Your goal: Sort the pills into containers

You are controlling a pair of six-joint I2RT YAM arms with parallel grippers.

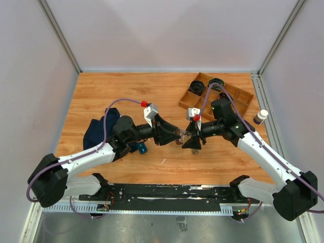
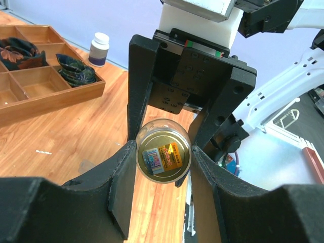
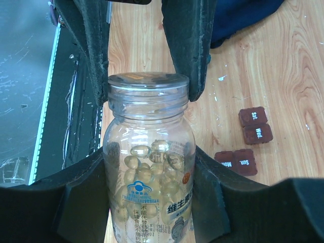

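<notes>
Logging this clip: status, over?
Right gripper shut on pill bottle; left gripper shut on lid. Pills inside. Containers on table. Nothing blocking seen.

A clear capped bottle of pale-yellow softgel pills is held near four closed dark-brown day-labelled pill boxes paired on the table.

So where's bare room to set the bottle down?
Free: the table between the cloth and back wall, and the strip along its near edge. Crowded: centre, where left gripper and right gripper hold the bottle, and by the tray.
</notes>
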